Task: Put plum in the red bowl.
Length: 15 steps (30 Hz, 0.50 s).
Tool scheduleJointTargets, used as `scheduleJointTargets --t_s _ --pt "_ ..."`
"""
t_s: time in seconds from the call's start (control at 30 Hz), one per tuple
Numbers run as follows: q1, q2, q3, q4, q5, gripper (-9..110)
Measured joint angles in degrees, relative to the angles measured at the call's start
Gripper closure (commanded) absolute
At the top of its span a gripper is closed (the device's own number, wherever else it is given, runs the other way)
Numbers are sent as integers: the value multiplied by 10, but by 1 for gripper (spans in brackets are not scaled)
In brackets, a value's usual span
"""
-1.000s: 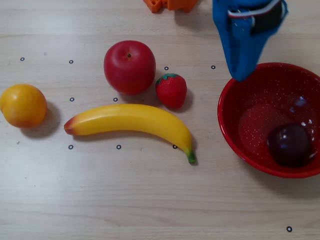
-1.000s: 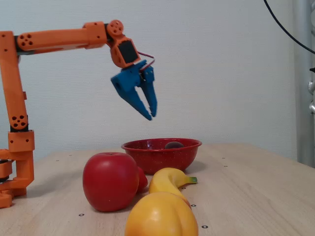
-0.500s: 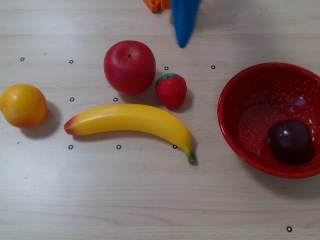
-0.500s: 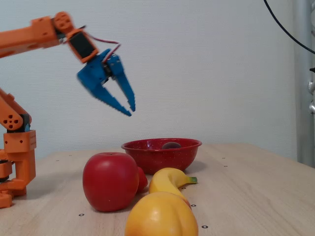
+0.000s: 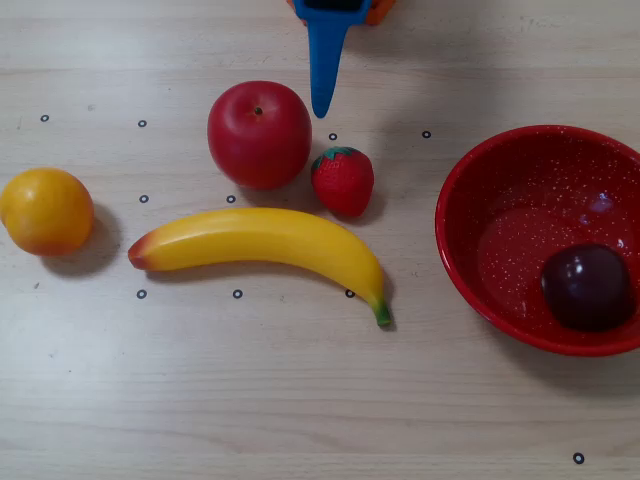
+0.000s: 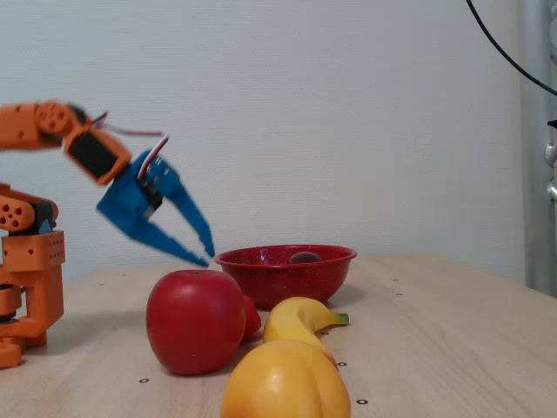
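The small round glossy dark purple-maroon plum (image 5: 588,286) sits inside the large round glossy red bowl with fine white speckles (image 5: 470,215), low on the bowl's inner floor toward the lower right in the overhead view. In the fixed view only the plum's (image 6: 305,258) top peeks over the bowl rim (image 6: 270,277). The bowl rests on the pale wood-grain surface (image 5: 300,400) at the right of the overhead view.

The blue two-finger fingers (image 6: 208,255) hang in the air, tips nearly together, holding nothing, tips pointing down toward the bowl's near rim but clear of it in the fixed view. In the overhead view just one blue finger (image 5: 323,70) shows, entering from the top edge, its tip just above the gap between apple and strawberry. The orange arm (image 6: 52,122) stands at the left in the fixed view.

Other fruit on the surface, well apart from the bowl: a bright red glossy round apple (image 5: 259,134), a small red strawberry with a green top (image 5: 343,180) touching or just beside the apple's right side, a long yellow curved banana (image 5: 260,243) below both, and a round yellow-orange fruit (image 5: 45,211) at far left. Small black ring marks (image 5: 142,124) dot the surface.
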Motion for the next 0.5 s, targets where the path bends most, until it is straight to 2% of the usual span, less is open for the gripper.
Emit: scheduleJointTargets --t_s 0.33,0.5 --pt "0 144 185 -110 0 101" --pt "0 199 221 -142 -18 101"
